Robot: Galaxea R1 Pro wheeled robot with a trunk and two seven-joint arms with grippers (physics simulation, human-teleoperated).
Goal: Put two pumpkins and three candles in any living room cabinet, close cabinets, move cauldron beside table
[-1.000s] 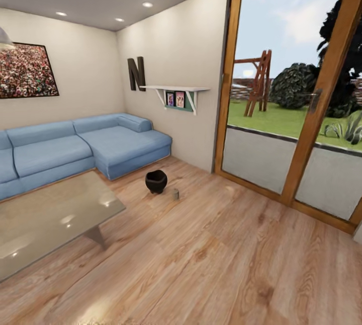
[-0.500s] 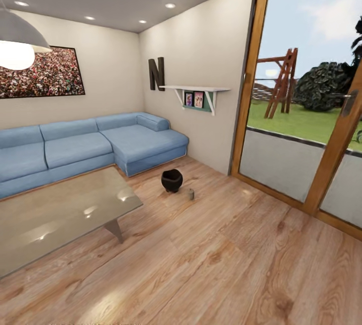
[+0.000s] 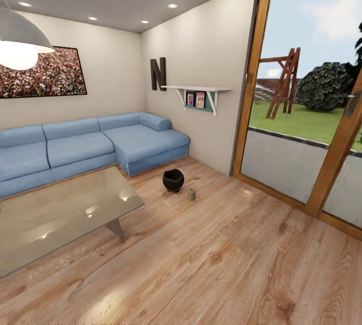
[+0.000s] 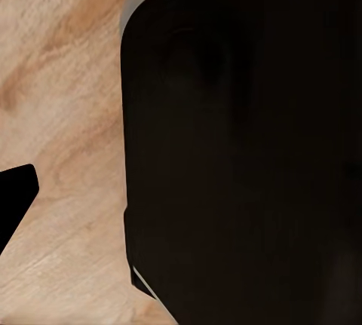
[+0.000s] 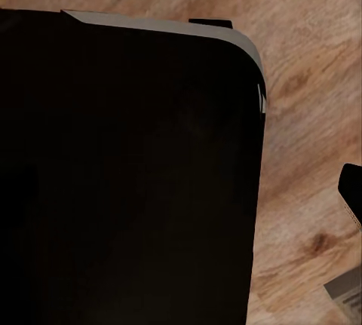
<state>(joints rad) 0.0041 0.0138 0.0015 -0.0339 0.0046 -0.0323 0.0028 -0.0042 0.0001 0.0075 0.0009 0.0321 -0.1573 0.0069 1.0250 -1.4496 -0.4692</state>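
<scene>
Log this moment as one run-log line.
phase: in transit | cauldron: on floor, apart from table | candle: on floor beside cauldron | sofa: behind

Dark robot body (image 4: 241, 159) above floor, a finger tip at the outer edge of each wrist view.

On the wooden floor (image 3: 226, 259) stand the black cauldron (image 3: 173, 180), a small candle (image 3: 191, 194) just beside it, and the glass-topped table (image 3: 60, 214).

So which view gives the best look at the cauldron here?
The head view. The cauldron stands whole and unblocked on the wooden floor, between the sofa and a candle. Both wrist views look down at floor past a dark body, with nothing of the cauldron.
</scene>
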